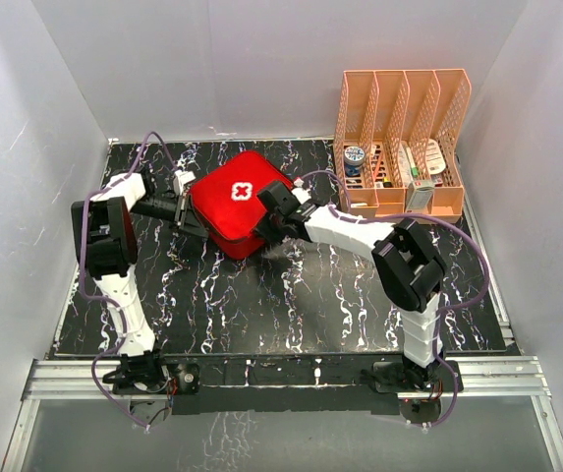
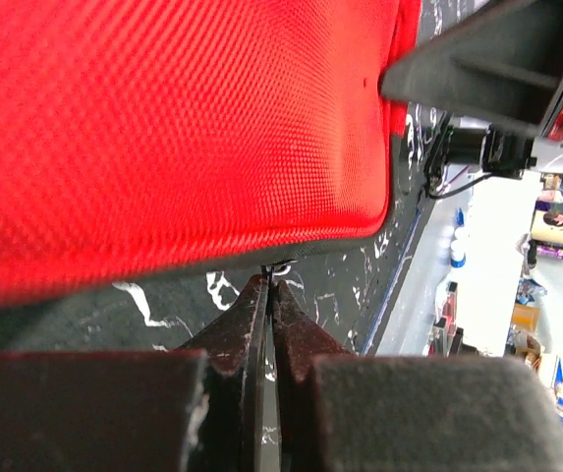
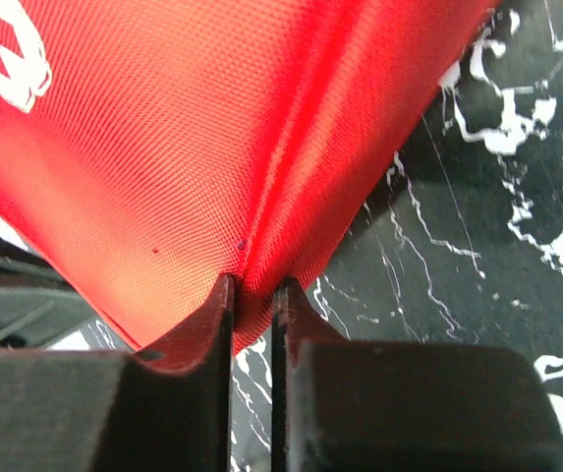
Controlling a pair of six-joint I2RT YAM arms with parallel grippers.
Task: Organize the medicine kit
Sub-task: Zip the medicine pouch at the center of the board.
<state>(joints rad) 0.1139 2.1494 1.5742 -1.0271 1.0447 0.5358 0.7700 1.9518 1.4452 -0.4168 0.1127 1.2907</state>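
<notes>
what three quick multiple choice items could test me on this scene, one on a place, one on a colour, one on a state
1. Where on the table does the file rack stand?
A) far right corner
B) near left corner
C) on top of the kit

2. What colour is the cross on the medicine kit?
A) black
B) white
C) yellow

3. How does the right gripper stand?
A) wide open over bare table
B) pinching the kit's red fabric
C) holding a bottle

Key:
1 A, the top view shows it at the back right.
2 B, it is white on the red lid.
3 B, its wrist view shows fabric folded between the fingers.
</notes>
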